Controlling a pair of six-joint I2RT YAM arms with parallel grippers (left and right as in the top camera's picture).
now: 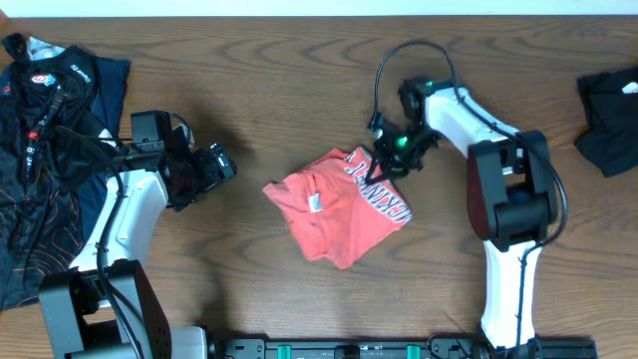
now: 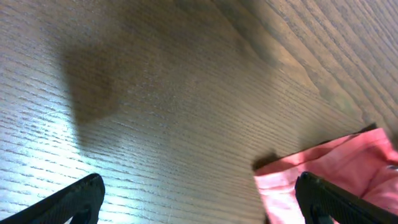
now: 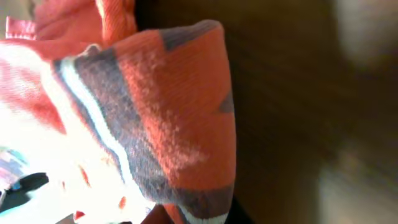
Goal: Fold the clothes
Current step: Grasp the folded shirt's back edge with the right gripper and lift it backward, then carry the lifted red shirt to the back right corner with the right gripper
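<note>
The clothes (image 1: 339, 207), a coral-red T-shirt with navy-and-white lettering and a small white label, lie crumpled mid-table. My right gripper (image 1: 384, 160) sits at the shirt's upper right edge, shut on a fold of the lettered cloth. In the right wrist view that cloth (image 3: 168, 112) bunches up against the jaws and hides the fingers. My left gripper (image 1: 217, 165) hovers left of the shirt, apart from it. Its fingertips (image 2: 74, 199) stand wide open over bare wood, and a corner of the shirt (image 2: 336, 163) lies by the right finger.
A heap of dark garments (image 1: 50, 130) covers the table's left end. Another dark cloth (image 1: 608, 120) lies at the far right edge. The wooden table (image 1: 249, 80) shows around the shirt.
</note>
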